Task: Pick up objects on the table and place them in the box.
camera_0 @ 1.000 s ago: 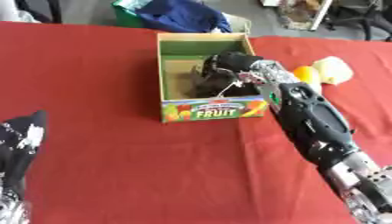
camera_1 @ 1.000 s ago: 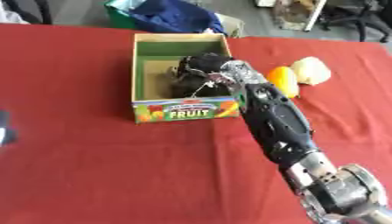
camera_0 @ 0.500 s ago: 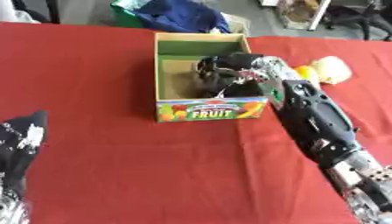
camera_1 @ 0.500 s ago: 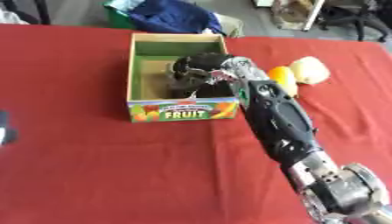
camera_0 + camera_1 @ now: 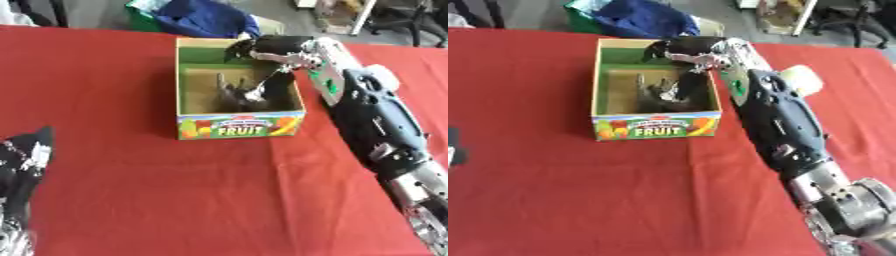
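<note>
The cardboard fruit box (image 5: pixel 241 126) stands open on the red table, green inside, with "FRUIT" printed on its front. A dark object (image 5: pixel 248 94) lies on the box floor, toward the right wall. My right hand (image 5: pixel 269 46) hovers over the box's far right rim, fingers stretched to the left and holding nothing. A thin pale line runs along the hand's lower finger. A pale rounded object (image 5: pixel 802 80) lies on the table to the right of my forearm. My left hand (image 5: pixel 22 162) rests open at the lower left, fingers forward.
Beyond the table's far edge sits a green bin with blue cloth (image 5: pixel 206 17). Chair legs (image 5: pixel 402 20) show at the back right. Red tablecloth (image 5: pixel 131 190) covers the whole table.
My right hand has opened wider and risen, its lower finger still inside the box. The dark object stays on the box floor. The left hand has not moved.
</note>
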